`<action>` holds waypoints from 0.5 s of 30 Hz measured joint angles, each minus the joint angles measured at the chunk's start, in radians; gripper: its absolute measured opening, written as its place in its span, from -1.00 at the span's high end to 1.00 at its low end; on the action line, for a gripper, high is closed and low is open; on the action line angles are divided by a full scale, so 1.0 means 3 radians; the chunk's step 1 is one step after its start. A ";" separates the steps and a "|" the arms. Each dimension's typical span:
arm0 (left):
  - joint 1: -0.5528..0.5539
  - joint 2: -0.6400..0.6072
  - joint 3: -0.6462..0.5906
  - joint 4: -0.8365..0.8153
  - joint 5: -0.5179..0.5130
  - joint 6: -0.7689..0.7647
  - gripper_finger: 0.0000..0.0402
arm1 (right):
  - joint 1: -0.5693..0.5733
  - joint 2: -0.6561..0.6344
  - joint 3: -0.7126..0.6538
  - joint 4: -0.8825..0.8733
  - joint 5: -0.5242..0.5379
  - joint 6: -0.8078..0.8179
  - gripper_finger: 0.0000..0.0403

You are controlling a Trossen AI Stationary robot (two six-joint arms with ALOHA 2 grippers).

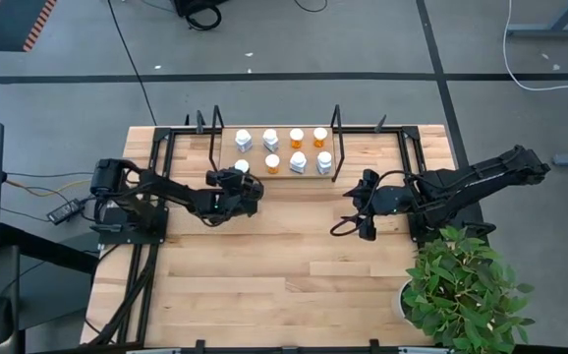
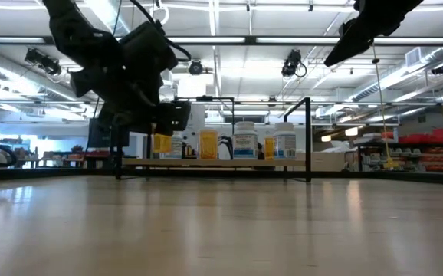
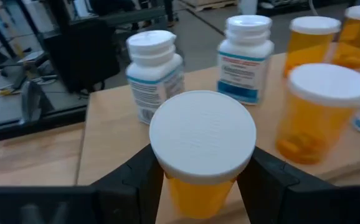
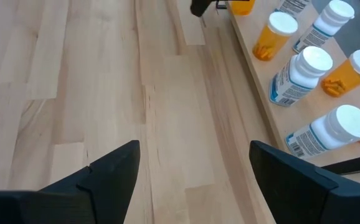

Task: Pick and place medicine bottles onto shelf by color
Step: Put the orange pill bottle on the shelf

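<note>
We hold an orange bottle (image 3: 200,162) in our left gripper (image 1: 241,185). The two dark fingers (image 3: 136,180) pinch it on both sides, just under its white cap. The bottle stands upright and hangs at the near left corner of the shelf (image 1: 227,169).

Seven other bottles are already on the shelf. In the left wrist view, a white bottle (image 3: 154,73) stands just behind ours, and another orange bottle (image 3: 317,106) stands close beside it. That is our worry. If we push too far forward, we think our bottle will bump the white one and tip it over. If we slide sideways, a finger may knock the orange one next to us.

We are also very near the shelf's edge. If we let go too soon, we think the bottle may land half on the board, wobble and roll off onto the table (image 1: 284,265).

Our right gripper (image 1: 360,209) waits over the table, near the shelf's right end. Its fingers (image 4: 108,168) are spread wide and hold nothing.
</note>
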 joint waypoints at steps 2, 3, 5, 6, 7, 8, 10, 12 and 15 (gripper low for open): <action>0.0051 0.0000 -0.0001 0.0015 -0.0002 0.0016 0.11 | 0.0000 -0.0001 0.0000 -0.0002 0.0000 0.0000 -0.54; 0.0074 -0.0001 -0.0001 0.0016 -0.0003 0.0017 0.11 | 0.0000 -0.0001 0.0000 -0.0013 0.0000 -0.0007 -0.54; 0.0124 -0.0001 -0.0001 0.0028 -0.0002 0.0067 0.11 | 0.0000 -0.0001 0.0000 -0.0019 0.0000 -0.0010 -0.54; 0.0146 -0.0001 -0.0001 0.0041 -0.0002 0.0076 0.12 | 0.0000 -0.0001 0.0001 -0.0019 -0.0001 -0.0010 -0.54; 0.0169 -0.0001 -0.0001 0.0046 0.0000 0.0078 0.12 | 0.0000 -0.0001 0.0001 -0.0020 -0.0003 -0.0011 -0.54; 0.0192 -0.0001 -0.0001 0.0045 0.0015 0.0077 0.11 | 0.0000 -0.0001 0.0000 -0.0018 -0.0001 -0.0010 -0.54; 0.0238 -0.0001 -0.0001 0.0049 0.0073 0.0062 0.10 | 0.0000 -0.0001 0.0001 -0.0019 -0.0003 -0.0011 -0.54; 0.0284 -0.0001 -0.0001 0.0048 0.0143 0.0063 0.08 | 0.0000 -0.0001 0.0001 -0.0018 -0.0004 -0.0011 -0.54; 0.0347 -0.0001 -0.0001 0.0048 0.0264 0.0076 0.06 | 0.0000 -0.0001 0.0001 -0.0017 -0.0011 -0.0007 -0.54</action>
